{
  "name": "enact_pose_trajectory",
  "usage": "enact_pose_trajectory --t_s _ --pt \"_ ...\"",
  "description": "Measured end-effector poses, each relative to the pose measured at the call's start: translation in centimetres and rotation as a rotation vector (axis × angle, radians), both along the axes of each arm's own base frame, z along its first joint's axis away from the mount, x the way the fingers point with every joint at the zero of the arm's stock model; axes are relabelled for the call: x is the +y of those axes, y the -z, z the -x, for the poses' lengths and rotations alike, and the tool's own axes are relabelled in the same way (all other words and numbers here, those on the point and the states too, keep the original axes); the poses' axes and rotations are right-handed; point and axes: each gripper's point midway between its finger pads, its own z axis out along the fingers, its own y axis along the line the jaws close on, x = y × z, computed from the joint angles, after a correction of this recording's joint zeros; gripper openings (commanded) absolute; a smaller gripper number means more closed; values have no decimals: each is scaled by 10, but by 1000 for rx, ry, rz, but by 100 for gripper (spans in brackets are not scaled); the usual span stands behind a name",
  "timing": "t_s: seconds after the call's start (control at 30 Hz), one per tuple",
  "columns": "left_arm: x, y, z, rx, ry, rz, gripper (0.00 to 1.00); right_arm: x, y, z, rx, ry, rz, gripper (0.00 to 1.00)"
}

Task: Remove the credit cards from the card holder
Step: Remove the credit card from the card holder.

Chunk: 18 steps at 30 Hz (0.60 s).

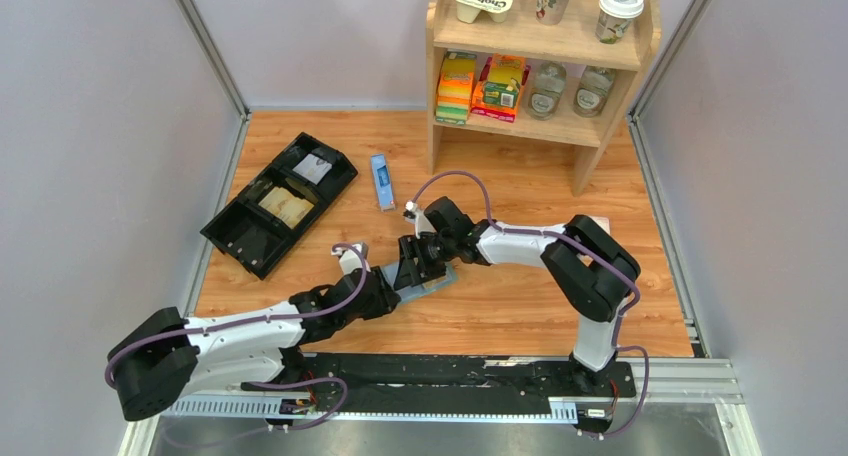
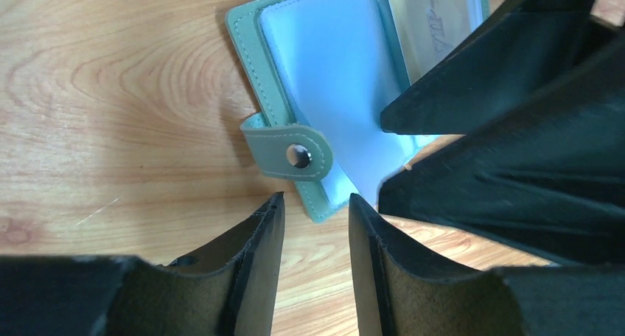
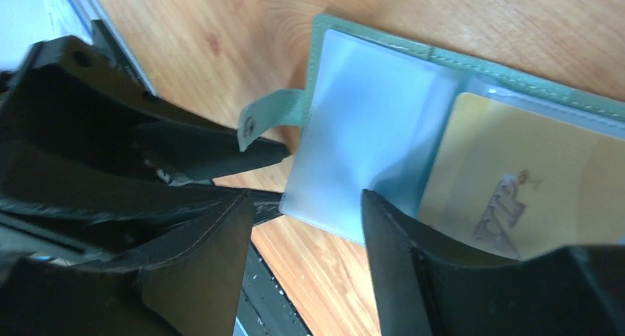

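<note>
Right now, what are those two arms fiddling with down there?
Two robot arms are working on a small green card holder that lies open on the wooden table. The right gripper has its open fingers down at the pale pocket pages. The left gripper, also open, sits at the holder's corner by the snap tab. One golden card sits in its clear pocket, not yet out.

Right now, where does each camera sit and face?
Top external: overhead, behind the robot, looking down on the table; left arm, right arm show.
Left wrist: left arm, facing down at the card holder; left gripper shows.
Right wrist: right arm, facing down at a credit card; right gripper shows.
Shared: both wrist views see the card holder.
</note>
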Motion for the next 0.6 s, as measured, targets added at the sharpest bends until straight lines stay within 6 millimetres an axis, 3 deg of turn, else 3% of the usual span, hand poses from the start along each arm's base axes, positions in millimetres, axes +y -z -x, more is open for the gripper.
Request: enact_pose_trajectory --t_s 0.13,0.37,0.5,0.6 --pt "4 -2 3 -11 0 18 46 -1 16 -1 35 25 33 50" --pt "2 -28 1 -58 -18 114 46 0 18 -3 33 46 41 48" --pt "-2 -38 -3 -77 -38 163 46 -8 8 -9 -16 78 71 48" --pt "-7 -39 -8 -85 -53 181 46 -18 -12 -24 -95 133 82 48"
